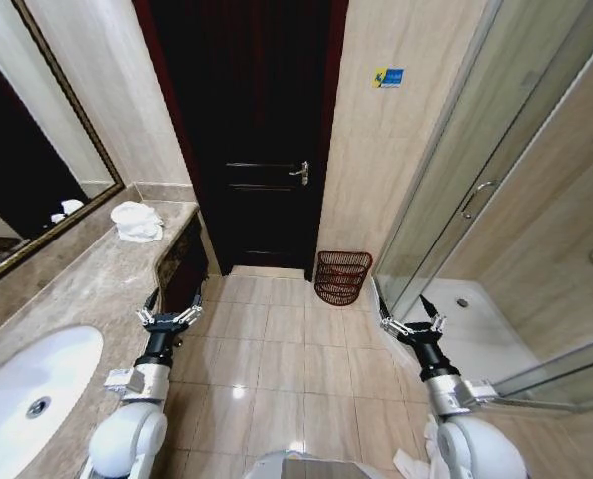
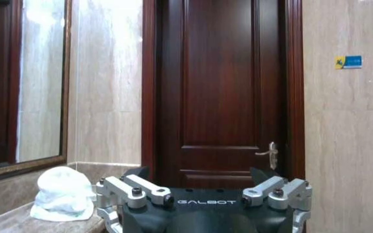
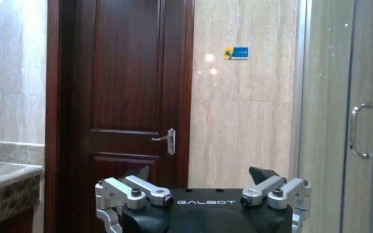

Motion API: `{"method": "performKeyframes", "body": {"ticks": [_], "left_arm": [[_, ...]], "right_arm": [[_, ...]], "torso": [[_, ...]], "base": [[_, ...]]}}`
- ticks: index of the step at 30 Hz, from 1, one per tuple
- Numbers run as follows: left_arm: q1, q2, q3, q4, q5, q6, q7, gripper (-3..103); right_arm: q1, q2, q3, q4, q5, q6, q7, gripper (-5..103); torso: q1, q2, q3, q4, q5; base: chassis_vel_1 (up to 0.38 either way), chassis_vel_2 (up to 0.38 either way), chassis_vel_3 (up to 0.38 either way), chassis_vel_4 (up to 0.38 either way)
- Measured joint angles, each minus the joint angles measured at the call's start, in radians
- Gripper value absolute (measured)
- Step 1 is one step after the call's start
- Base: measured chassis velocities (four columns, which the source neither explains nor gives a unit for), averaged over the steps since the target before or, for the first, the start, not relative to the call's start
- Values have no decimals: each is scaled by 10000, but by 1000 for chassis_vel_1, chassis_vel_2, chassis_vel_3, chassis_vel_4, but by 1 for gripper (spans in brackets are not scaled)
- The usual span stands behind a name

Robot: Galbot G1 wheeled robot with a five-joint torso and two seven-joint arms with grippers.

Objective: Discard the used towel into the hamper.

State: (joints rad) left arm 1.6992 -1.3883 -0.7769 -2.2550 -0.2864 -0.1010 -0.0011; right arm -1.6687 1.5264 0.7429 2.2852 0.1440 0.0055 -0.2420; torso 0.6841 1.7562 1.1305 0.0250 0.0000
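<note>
Nothing is grasped yet: the left tool (image 1: 167, 319) and right tool (image 1: 413, 326) hang spread and empty, the towel (image 1: 137, 221) sits far-left on the worktop (image 1: 97, 279), the hamper (image 1: 342, 276) by the far wall, so reaching the towel seems next.

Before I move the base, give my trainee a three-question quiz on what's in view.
1. True or false: the towel is already in the hamper.
2. Where is the hamper? A) beside the sink B) on the floor between the door and the shower glass C) inside the shower
3. Fill in: both the left pincer and right pincer are ____ and hold nothing.

Key: 1 false, it lies on the counter; 2 B; 3 open.
</note>
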Motion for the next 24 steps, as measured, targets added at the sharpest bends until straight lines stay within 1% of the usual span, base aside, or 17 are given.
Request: {"method": "performKeyframes", "body": {"ticks": [9, 18, 24], "left_arm": [[45, -24, -11, 10, 18, -77, 4, 100], [96, -48, -32, 71, 105, -188, 7, 100], [114, -76, -58, 89, 137, -283, 18, 100]], "right_arm": [[-37, 31, -7, 22, -64, 28, -1, 100], [-53, 32, -3, 21, -73, 50, -5, 100], [-53, 33, 14, 22, -71, 103, -37, 100]], "torso": [[9, -4, 2, -1, -1], [0, -2, 0, 0, 0], [0, -2, 0, 1, -2]], "base": [[-86, 130, 136, -97], [13, 92, 100, 15], [41, 169, 153, 24]]}}
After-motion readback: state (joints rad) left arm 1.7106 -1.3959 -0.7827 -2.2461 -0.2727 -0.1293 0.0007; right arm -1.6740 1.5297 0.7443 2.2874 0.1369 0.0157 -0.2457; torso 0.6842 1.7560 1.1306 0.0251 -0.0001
